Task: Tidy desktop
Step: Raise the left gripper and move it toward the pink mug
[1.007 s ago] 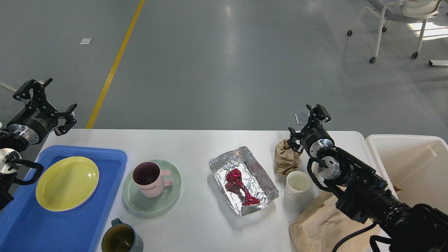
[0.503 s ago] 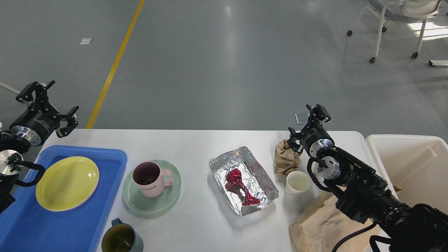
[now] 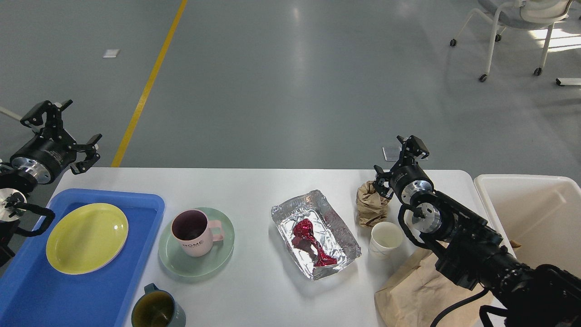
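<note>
The white tabletop [image 3: 263, 186] fills the lower view, its near edge cut off. The right gripper [image 3: 399, 161] hangs above the far right of it, 2 fingers spread and empty; just below and left of those fingers sits a crumpled brown paper ball [image 3: 371, 204], whether touching is unclear. The right arm hides part of a flat paper bag [image 3: 408, 290]. The left gripper [image 3: 61, 131] hovers beyond the tabletop's far left corner, fingers released; since 0.5 s ago it has shifted slightly. Below those fingers lies the blue tray [image 3: 27, 290], cropped at the edge. A green mug [image 3: 156, 311] is cut off below.
</note>
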